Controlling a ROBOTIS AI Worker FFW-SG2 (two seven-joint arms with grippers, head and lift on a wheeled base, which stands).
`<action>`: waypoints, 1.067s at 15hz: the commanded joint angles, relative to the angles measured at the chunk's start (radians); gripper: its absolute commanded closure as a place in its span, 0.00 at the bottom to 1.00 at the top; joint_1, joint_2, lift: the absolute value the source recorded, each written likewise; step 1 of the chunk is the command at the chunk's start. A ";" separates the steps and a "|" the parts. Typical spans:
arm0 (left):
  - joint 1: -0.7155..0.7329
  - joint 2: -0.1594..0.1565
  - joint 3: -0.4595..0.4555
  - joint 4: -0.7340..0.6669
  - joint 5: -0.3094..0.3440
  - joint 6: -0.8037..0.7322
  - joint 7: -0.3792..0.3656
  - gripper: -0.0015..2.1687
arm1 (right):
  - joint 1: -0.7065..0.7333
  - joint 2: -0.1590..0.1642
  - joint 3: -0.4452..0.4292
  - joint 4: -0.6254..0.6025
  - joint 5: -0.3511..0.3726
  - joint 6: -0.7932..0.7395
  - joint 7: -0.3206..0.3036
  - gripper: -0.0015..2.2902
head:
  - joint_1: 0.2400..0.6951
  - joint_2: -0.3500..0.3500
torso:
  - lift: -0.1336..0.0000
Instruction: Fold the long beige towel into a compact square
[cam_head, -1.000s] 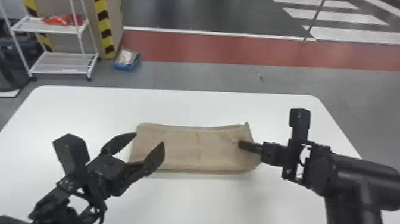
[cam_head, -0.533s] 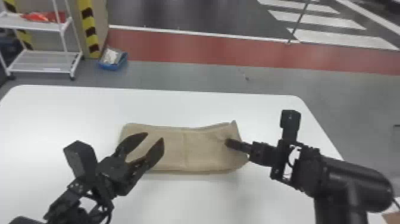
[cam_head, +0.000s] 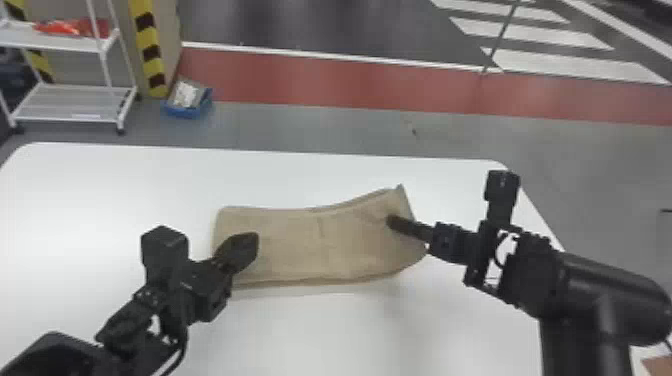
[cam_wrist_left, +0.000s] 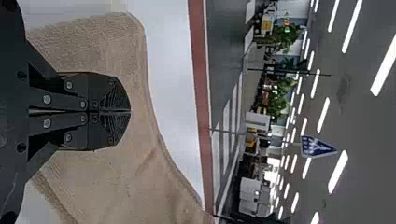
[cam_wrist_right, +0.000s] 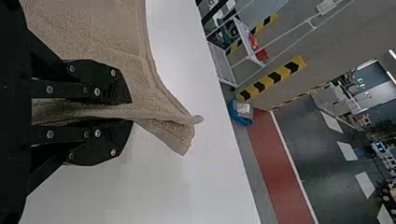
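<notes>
My left gripper is over the left end of the beige towel, which lies as a long folded strip on the white table. In the left wrist view the left gripper has its fingertips pressed together above the towel, with no cloth seen between them. At the towel's right end is my right gripper. The right wrist view has the right gripper closed on a pinched fold of the towel; that end is drawn up, its corner sticking out past the fingertips.
A white wire shelf holding a red item stands on the floor at the far left, beside a yellow-and-black striped post. A blue box sits on the floor beyond the table's far edge.
The left gripper has moved right over the towel's left part, and its fingers have gone from open to shut. The towel's right end now looks more raised, with its far corner pulled away and up.
</notes>
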 joint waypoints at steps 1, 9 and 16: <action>-0.005 -0.002 0.012 0.047 -0.028 0.012 0.009 0.82 | -0.012 -0.006 -0.002 0.007 -0.001 -0.002 0.003 0.42 | 1.00 0.21 | 0.07; -0.046 -0.020 -0.018 0.122 -0.039 -0.003 -0.002 0.82 | -0.014 0.032 0.046 -0.098 -0.041 0.004 0.008 0.42 | 1.00 0.27 | 0.07; -0.045 -0.029 -0.071 0.119 -0.034 -0.003 -0.005 0.82 | -0.015 0.032 0.152 -0.105 -0.015 0.020 -0.040 0.42 | 1.00 0.30 | 0.07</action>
